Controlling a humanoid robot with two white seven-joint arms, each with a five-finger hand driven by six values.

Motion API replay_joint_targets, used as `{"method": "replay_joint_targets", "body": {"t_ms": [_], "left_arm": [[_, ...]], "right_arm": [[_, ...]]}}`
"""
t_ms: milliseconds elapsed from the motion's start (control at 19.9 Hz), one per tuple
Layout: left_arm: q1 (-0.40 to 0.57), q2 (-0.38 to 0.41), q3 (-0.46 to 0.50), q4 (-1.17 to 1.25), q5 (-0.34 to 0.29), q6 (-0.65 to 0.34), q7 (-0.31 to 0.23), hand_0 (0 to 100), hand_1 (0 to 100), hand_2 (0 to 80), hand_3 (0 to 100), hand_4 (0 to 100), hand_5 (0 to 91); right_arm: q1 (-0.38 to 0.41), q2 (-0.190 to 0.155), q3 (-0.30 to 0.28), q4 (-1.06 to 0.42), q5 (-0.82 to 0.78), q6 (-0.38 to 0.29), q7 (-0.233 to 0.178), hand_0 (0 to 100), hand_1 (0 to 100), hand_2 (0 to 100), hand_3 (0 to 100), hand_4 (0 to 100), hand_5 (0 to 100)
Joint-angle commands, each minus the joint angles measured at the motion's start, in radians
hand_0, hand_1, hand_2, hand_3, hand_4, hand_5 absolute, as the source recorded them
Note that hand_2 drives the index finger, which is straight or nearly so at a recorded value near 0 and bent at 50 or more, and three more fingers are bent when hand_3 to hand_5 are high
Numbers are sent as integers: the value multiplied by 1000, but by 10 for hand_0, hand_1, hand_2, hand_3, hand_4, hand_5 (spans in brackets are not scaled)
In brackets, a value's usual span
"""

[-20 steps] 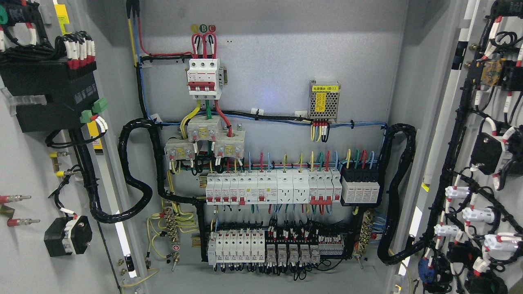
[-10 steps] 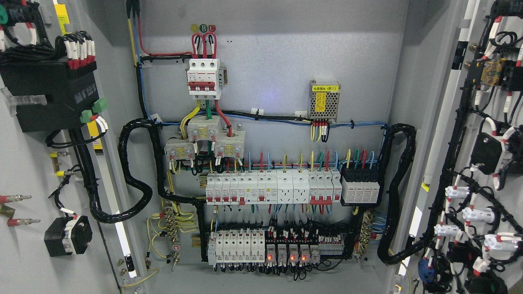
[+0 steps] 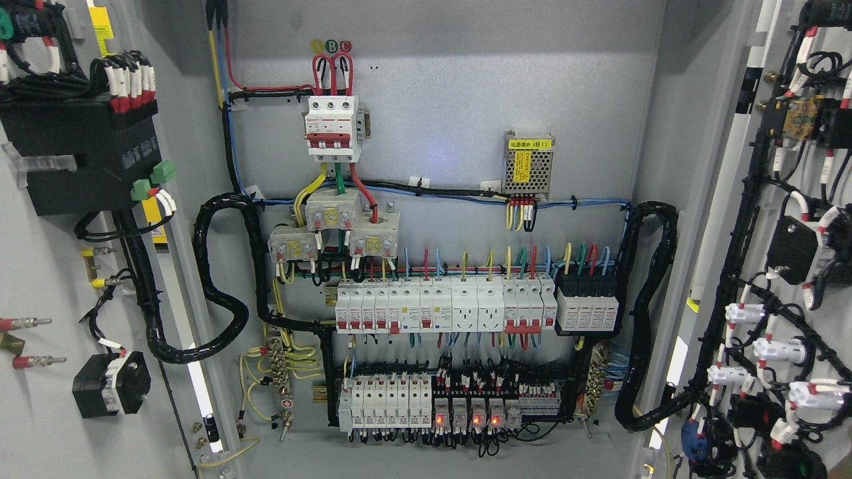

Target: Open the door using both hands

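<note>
Neither of my hands shows anywhere in the frame, so I cannot tell how my fingers are set. Both doors of the cabinet stand swung wide: the left door (image 3: pixel 46 279) fills the left edge of the frame, its inner face carrying a black box (image 3: pixel 80 159) at the upper left and a smaller black block (image 3: pixel 110 384) lower down; the right door (image 3: pixel 792 266) fills the right edge, its inner face covered with black wiring and white connectors. Between them, in the middle of the frame, the grey back panel (image 3: pixel 466 100) is in plain sight, with a red-handled breaker (image 3: pixel 331 128) at upper centre, a row of white breakers (image 3: pixel 442 305) across the middle, and three small red lights (image 3: pixel 466 420) glowing at lower centre.
</note>
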Motion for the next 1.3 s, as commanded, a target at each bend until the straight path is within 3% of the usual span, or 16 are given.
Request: {"method": "replay_joint_targets", "body": {"t_ms": [0, 451, 652, 903, 1153, 1253], "left_arm": [[17, 4, 148, -10, 121, 57, -18, 120, 556, 0, 0, 0, 0], [21, 6, 258, -3, 155, 80, -50, 120, 556, 0, 0, 0, 0], [21, 9, 300, 22, 251, 140, -127, 120, 556, 0, 0, 0, 0], [13, 50, 350, 101, 299, 144, -138, 120, 556, 0, 0, 0, 0], [4, 112, 381, 146, 411, 227, -145, 120, 556, 0, 0, 0, 0], [-5, 138, 389, 170, 420, 229, -159, 120, 556, 0, 0, 0, 0]], "right_arm": [[-1, 5, -75, 0, -53, 1, -1, 0, 500, 40, 0, 0, 0], [2, 3, -115, -1, -96, 4, -1, 0, 500, 40, 0, 0, 0], [2, 3, -137, 2, -98, 4, 1, 0, 500, 40, 0, 0, 0], [8, 6, -166, 6, -116, 4, 1, 0, 500, 40, 0, 0, 0], [10, 8, -197, 11, -122, 2, 1, 0, 500, 40, 0, 0, 0], [10, 8, -210, 11, -124, 2, 1, 0, 500, 40, 0, 0, 0]]}}
